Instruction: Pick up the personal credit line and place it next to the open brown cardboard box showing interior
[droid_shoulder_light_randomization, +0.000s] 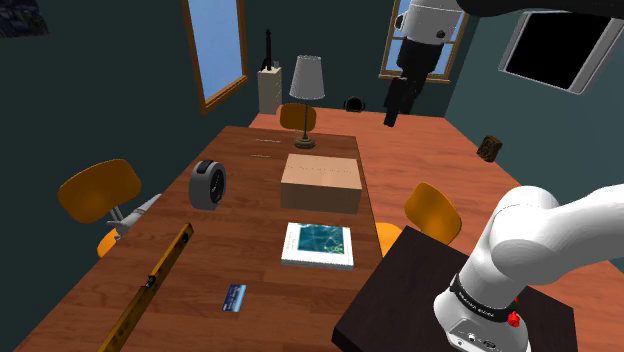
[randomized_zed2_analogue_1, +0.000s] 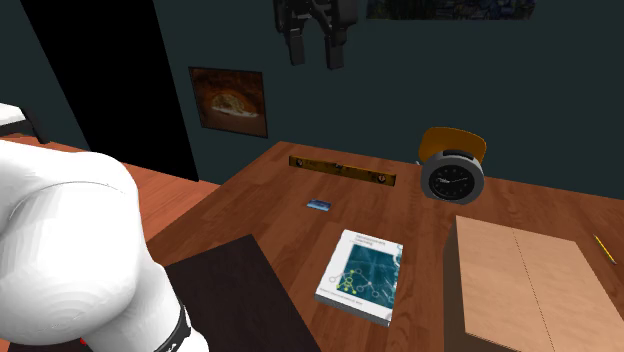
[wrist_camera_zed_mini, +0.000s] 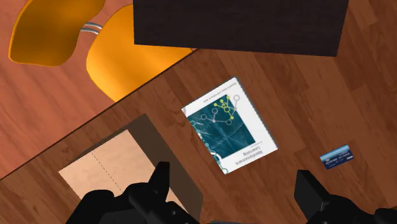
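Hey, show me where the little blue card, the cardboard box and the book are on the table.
blue card (droid_shoulder_light_randomization: 235, 297), shoulder view, middle of its face.
cardboard box (droid_shoulder_light_randomization: 320, 170), shoulder view, middle of its top.
book (droid_shoulder_light_randomization: 318, 243), shoulder view, middle of its cover.

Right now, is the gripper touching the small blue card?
Apart. Shoulder view: the gripper hangs high in the air; the blue card lies flat on the table.

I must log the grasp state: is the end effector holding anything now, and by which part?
Nothing. The end effector is open above the table, and the card lies there untouched.
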